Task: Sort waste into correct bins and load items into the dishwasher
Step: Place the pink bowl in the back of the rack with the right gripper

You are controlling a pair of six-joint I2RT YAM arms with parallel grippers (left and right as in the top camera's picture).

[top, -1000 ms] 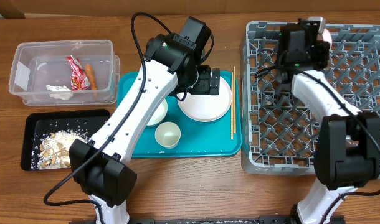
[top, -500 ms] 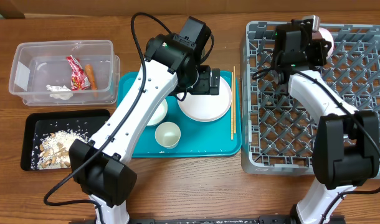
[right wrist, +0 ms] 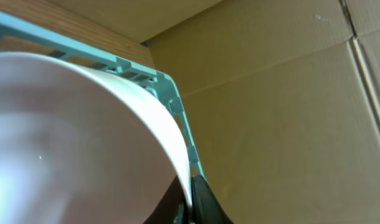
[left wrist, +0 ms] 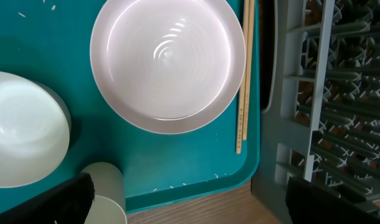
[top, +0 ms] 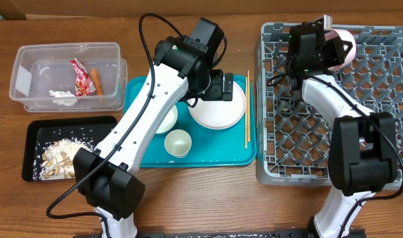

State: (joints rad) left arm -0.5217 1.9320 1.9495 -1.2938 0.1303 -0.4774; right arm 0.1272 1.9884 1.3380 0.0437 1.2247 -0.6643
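Note:
My right gripper (top: 328, 41) is shut on the rim of the pale-pink plate (top: 344, 46) and holds it on edge over the far end of the grey dish rack (top: 360, 132). In the right wrist view the fingers (right wrist: 190, 198) pinch the plate's rim (right wrist: 84, 137). My left gripper (top: 221, 86) is open and empty above the teal tray (top: 148, 158). Its fingers (left wrist: 190, 205) are spread wide. On the tray lie a wide white dish (left wrist: 168, 62), a white bowl (left wrist: 25, 127), a small cup (left wrist: 106, 193) and chopsticks (left wrist: 243, 74).
The clear tub (top: 23, 66) at the far left holds a red wrapper (top: 80, 76), a carrot piece (top: 95, 80) and a white tissue (top: 63, 97). The black tray (top: 36, 129) below it holds beige scraps (top: 59, 155). A cardboard wall (right wrist: 289, 93) stands behind the rack.
My right gripper has shifted a little left and turned, so the pink plate shows more, standing on edge over the rack's far end. The left arm has not moved.

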